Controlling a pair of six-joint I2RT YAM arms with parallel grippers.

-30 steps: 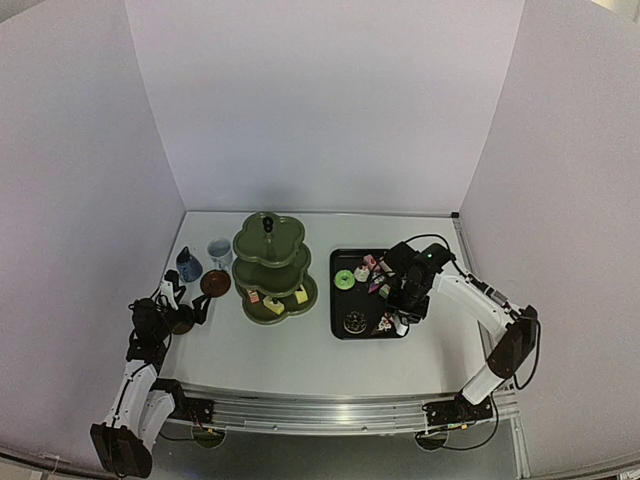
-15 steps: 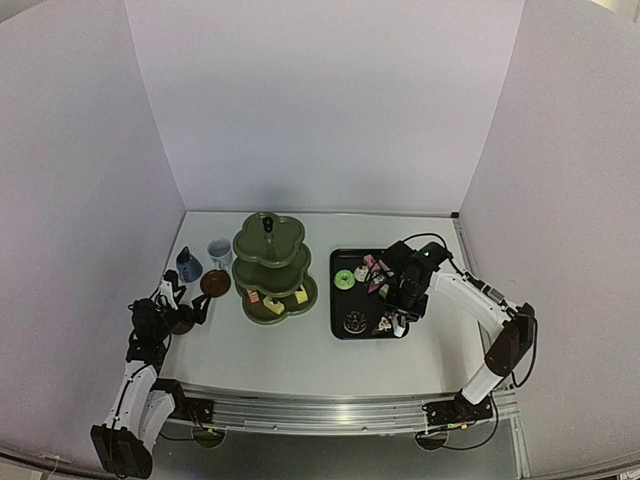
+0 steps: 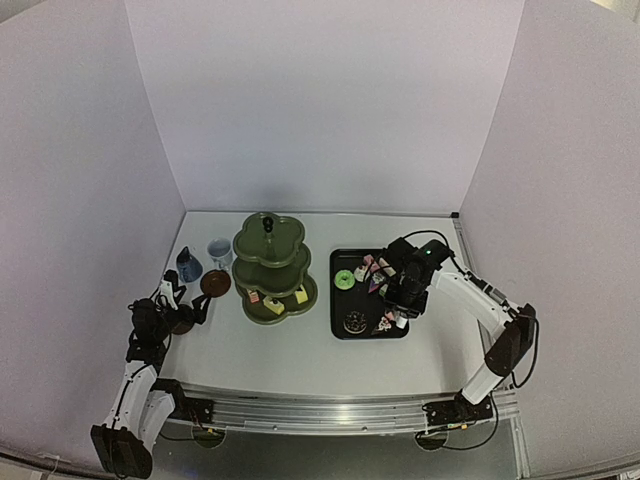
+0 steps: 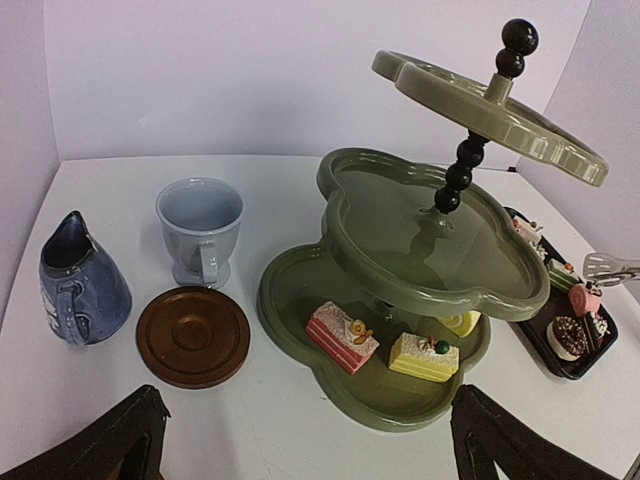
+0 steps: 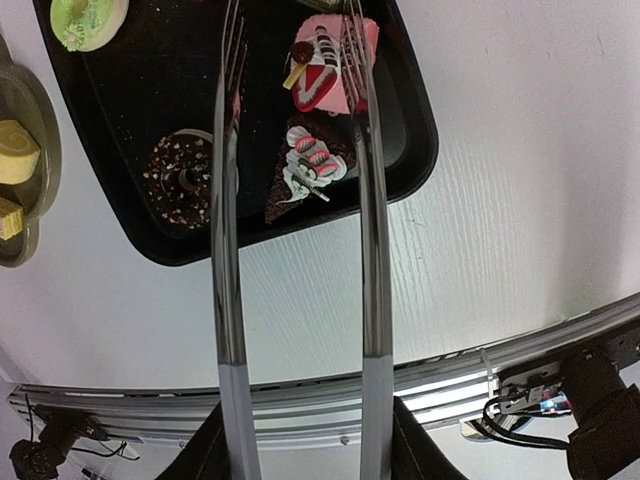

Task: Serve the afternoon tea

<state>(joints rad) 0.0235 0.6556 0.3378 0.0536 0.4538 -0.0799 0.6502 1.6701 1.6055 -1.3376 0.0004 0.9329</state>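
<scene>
**Tongs poised over the pink cake**

The right fingers [image 5: 212, 455] are clamped on the tongs [image 5: 228, 250]. In the wrist view the two tips straddle the pink cake [image 5: 335, 60] near the 4 o'clock corner of the tray [image 5: 130, 110], apparently hovering just above it. The left fingers [image 4: 110, 440] gape wide and hold nothing, facing a saucer [image 4: 193, 335]. The stand [image 4: 400, 230] waits at the tray's 9 o'clock with three cakes on its bottom tier.

To do this well, I'd centre the tips, drop straight down, squeeze softly so the icing survives, and lift clear before swinging across. Watch the chocolate slice [image 5: 305, 170] just at the cake's 6 o'clock, because a stray tip could drag it.
</scene>
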